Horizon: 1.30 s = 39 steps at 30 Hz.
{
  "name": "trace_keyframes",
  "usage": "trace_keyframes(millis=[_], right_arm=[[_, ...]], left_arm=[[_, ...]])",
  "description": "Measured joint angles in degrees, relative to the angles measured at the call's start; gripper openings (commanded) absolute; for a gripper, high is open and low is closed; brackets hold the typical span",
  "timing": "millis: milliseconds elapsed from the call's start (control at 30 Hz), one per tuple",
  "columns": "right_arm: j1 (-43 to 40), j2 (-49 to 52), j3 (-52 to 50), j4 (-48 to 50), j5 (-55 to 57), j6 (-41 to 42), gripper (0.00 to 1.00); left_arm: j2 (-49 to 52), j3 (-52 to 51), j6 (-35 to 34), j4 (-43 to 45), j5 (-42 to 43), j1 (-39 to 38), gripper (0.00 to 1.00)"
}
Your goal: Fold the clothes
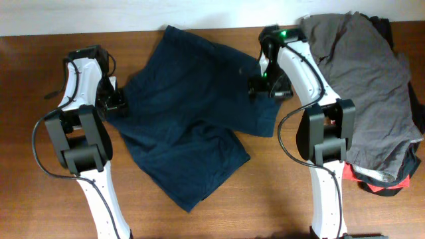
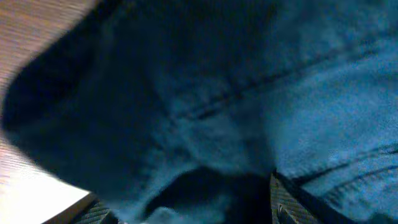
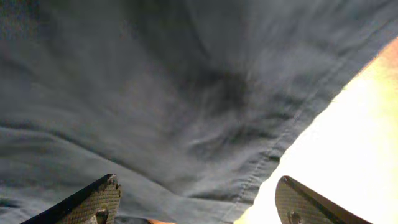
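Navy shorts (image 1: 192, 126) lie spread in the middle of the wooden table (image 1: 40, 199), one leg pointing toward the near edge and the other toward the right arm, with a few creases. The two arms flank the cloth, a placement that suits taking opposite edges for one fold. The left end effector (image 1: 118, 101) sits at the left border of the shorts. Its wrist view is filled with blurred blue fabric and only slivers of its fingers show, but they are apart and not gripping. The right end effector (image 1: 264, 85) hangs over the right border. Its fingers (image 3: 93, 199) stand wide apart above a stitched hem (image 3: 273, 155), with nothing between them. That is an open, pre-grasp pose, probably centred on the hem because a doubled edge gives a firmer hold than a single layer. A grey garment (image 1: 372, 73) and a red-and-black item (image 1: 382, 184) lie piled to the far right, beside the right arm and clear of the shorts, and so out of the fold's path. Judged from this layout, folding has not begun.
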Motion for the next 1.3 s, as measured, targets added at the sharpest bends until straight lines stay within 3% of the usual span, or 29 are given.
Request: trace_keyframes(millis=[233,400,567,1033,1300], right_arm=[[0.0,0.0,-6.8,4.8,-1.4,0.8,0.83],[0.2,0.0,-10.1,9.3,-1.5,1.0,0.83],[0.3,-1.9,-13.3,14.3,0.3,2.8,0.83],[-0.1,-1.3,-17.0,47.9,14.5,5.7,0.83],[-4.5,1.9,-17.3,64.5,17.4,5.4,0.84]], left_arm=[[-4.1,-0.1,0.0,1.8,0.7,-0.3,0.78],[-10.0,-0.1,1.2,6.6,0.7,-0.3,0.92],[-14.2,-0.1,1.4,9.3,0.9,-0.3,0.94],[-14.6,-0.1,1.4,9.4,0.9,-2.2,0.94],[-14.6,-0.1,1.5,9.4,0.9,-5.9,0.94]])
